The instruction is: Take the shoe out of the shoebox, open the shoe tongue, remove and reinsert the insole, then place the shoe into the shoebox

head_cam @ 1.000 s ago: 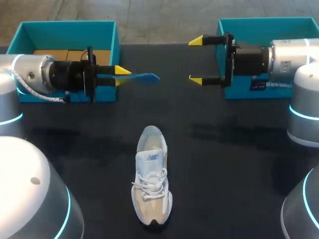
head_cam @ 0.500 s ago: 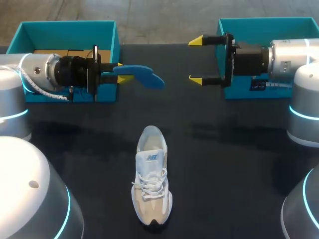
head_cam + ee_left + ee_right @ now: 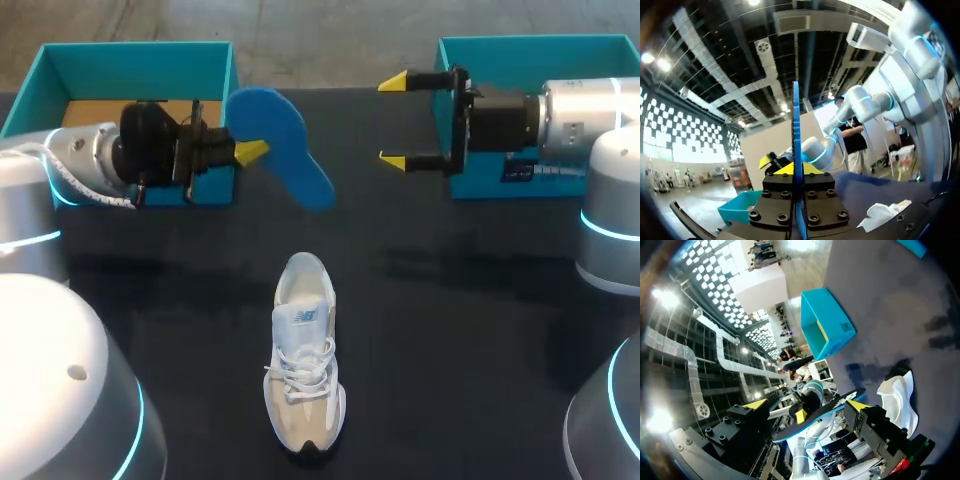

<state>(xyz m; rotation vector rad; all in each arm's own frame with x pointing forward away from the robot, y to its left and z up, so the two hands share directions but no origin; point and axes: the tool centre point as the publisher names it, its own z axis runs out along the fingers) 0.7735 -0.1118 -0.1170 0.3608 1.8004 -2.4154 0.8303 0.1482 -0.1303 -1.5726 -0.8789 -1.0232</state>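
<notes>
On the dark tabletop (image 3: 480, 330), one white-and-beige shoe (image 3: 303, 355) stands upright on its sole, outside both boxes, toe toward the robot and heel toward the boxes. Its tongue carries a blue logo. The single blue insole (image 3: 280, 140) is out of the shoe, clamped between the fingers of the left tool (image 3: 245, 148) and held in the air just beside the left box (image 3: 135, 60), well apart from the shoe. The left wrist view shows the insole edge-on between the two fingers. The right tool (image 3: 392, 121) holds nothing, its two yellow tips spread wide apart in front of the right box (image 3: 540, 45). Both teal boxes are open-topped at the far edge; the left shows brown cardboard inside, and the right bears a dark label whose print is too small to read.
</notes>
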